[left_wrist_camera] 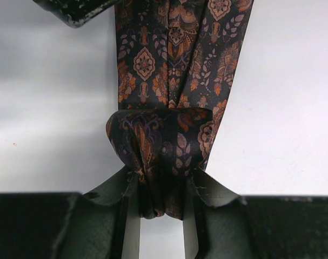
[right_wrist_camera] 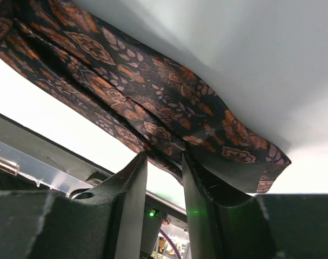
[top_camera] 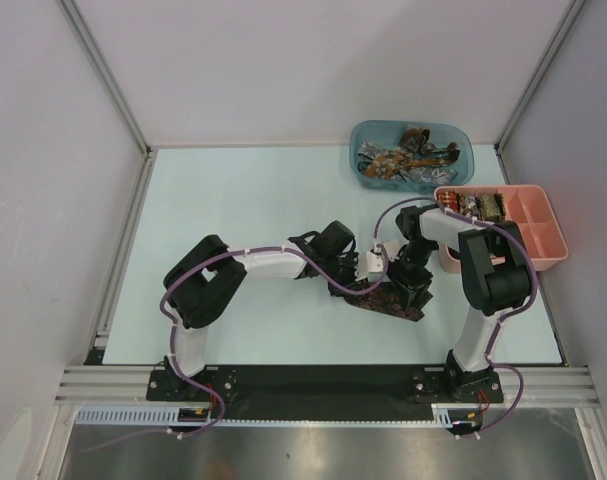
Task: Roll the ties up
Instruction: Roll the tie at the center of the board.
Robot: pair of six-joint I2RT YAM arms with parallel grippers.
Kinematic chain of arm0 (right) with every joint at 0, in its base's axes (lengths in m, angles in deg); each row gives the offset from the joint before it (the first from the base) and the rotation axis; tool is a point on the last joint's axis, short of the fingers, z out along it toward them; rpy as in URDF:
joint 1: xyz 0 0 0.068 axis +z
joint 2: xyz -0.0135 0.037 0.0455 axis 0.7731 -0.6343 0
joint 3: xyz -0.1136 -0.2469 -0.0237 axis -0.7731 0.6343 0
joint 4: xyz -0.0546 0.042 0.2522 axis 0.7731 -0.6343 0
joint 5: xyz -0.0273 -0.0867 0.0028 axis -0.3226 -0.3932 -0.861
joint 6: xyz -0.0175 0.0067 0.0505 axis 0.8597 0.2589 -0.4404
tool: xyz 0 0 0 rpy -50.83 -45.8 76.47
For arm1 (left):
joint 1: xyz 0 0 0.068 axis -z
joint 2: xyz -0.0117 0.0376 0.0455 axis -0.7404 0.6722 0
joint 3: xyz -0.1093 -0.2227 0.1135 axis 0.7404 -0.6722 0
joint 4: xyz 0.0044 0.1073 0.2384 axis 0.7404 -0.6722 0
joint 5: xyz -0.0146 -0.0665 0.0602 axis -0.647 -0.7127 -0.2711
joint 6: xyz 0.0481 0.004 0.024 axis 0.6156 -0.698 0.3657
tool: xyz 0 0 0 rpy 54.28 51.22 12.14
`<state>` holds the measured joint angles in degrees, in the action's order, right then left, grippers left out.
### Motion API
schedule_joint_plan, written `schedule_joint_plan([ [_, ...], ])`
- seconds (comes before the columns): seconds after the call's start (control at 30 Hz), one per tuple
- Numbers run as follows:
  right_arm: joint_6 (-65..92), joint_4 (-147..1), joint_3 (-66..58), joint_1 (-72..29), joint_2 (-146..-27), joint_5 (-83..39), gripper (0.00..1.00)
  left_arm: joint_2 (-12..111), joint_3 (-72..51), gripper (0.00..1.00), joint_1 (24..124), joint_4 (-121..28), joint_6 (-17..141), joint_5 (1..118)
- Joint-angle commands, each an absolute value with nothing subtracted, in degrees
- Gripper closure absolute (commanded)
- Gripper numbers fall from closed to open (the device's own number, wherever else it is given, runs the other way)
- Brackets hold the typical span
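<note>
The roll was well along. The left gripper [left_wrist_camera: 161, 186] had its jaws drawn narrow on the tie [left_wrist_camera: 174, 65], pinching the wound bundle just ahead of the fingertips. The rest of the band ran flat and unrolled straight away from the jaws. The right gripper [right_wrist_camera: 165, 172] was also narrow, and the tie's edge dipped in between its tips, with creases gathering there as if it were nipped. The pointed end hung just to one side of those jaws. Only a short stretch therefore seemed left to wind.

Beyond the right jaws and well apart stood a tub [top_camera: 363, 135] with loose ties [top_camera: 403, 160] heaped in it, judged still to be done. A tray [top_camera: 543, 255] stood just beside the right arm with a few rolls [top_camera: 471, 205] in its far compartments and the nearer ones bare. The two grippers were close together over the same short stretch of cloth, so each crowded the other's room to turn.
</note>
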<state>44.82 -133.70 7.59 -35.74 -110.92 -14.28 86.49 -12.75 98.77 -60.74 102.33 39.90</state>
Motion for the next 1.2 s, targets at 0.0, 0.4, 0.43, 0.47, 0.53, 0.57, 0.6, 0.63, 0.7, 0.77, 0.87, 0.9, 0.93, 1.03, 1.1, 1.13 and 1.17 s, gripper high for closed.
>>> schedule_joint_plan([
  [0.0, 45.86, -134.21, 7.50, -35.08, -111.77, -15.44, 0.65, 87.38, -12.59, 0.82, 98.48, -66.84, 103.70, 42.80],
  [0.4, 46.12, -135.44, 5.92, -34.99, -109.93, -16.32, 1.00, 87.38, -12.85, 0.84, 98.04, -67.02, 103.96, 42.45],
  [0.43, 46.21, -135.79, 5.40, -34.99, -109.93, -16.40, 1.00, 87.30, -12.86, 0.84, 98.04, -67.10, 104.05, 42.27],
  [0.47, 46.47, -136.49, 4.09, -34.99, -110.01, -16.75, 1.00, 87.38, -12.86, 0.84, 97.95, -67.10, 104.13, 42.18],
  [0.53, 46.91, -137.02, 2.59, -34.99, -109.93, -16.93, 1.00, 87.38, -12.94, 0.84, 97.95, -67.19, 104.40, 42.10],
  [0.57, 47.35, -137.90, 2.06, -34.99, -110.19, -16.84, 1.00, 87.56, -12.94, 0.84, 97.86, -67.19, 104.49, 42.18],
  [0.6, 47.27, -138.25, 0.66, -34.99, -110.71, -16.67, 1.00, 87.56, -12.86, 0.85, 97.86, -67.19, 104.57, 42.10],
  [0.63, 47.44, -138.69, 0.12, -34.99, -110.98, -16.41, 1.00, 87.56, -12.94, 0.85, 97.86, -67.19, 104.66, 41.92],
  [0.7, 47.27, -139.49, -1.54, -34.90, -111.51, -15.88, 1.00, 87.56, -12.94, 0.85, 97.86, -67.19, 104.75, 41.83],
  [0.77, 47.44, -140.01, -2.60, -34.81, -112.30, -15.35, 1.00, 87.56, -12.94, 0.85, 97.86, -67.02, 104.75, 41.75],
  [0.87, 47.62, -141.85, -4.71, -34.72, -113.79, -15.26, 0.97, 87.56, -13.03, 0.85, 97.86, -67.28, 104.84, 41.83],
  [0.9, 47.70, -142.12, -4.89, -34.64, -113.88, -15.17, 0.97, 87.47, -13.12, 0.85, 97.86, -67.28, 104.93, 41.83],
  [0.93, 47.70, -142.21, -4.72, -34.72, -113.79, -15.35, 0.97, 87.38, -13.12, 0.85, 97.86, -67.19, 104.93, 41.92],
  [1.03, 47.62, -142.83, -4.10, -34.72, -113.53, -15.61, 0.95, 87.56, -13.03, 0.85, 97.86, -67.19, 104.93, 41.83],
  [1.1, 47.70, -143.09, -2.96, -34.81, -113.53, -15.79, 0.94, 87.56, -12.86, 0.85, 97.86, -67.10, 104.84, 41.57],
  [1.13, 47.70, -143.18, -2.52, -34.72, -113.62, -15.88, 0.91, 87.65, -12.77, 0.85, 97.86, -67.19, 104.84, 41.66],
  [1.17, 47.70, -143.27, -1.82, -34.81, -113.62, -16.22, 0.90, 87.65, -12.77, 0.85, 97.86, -67.19, 104.84, 41.57],
])
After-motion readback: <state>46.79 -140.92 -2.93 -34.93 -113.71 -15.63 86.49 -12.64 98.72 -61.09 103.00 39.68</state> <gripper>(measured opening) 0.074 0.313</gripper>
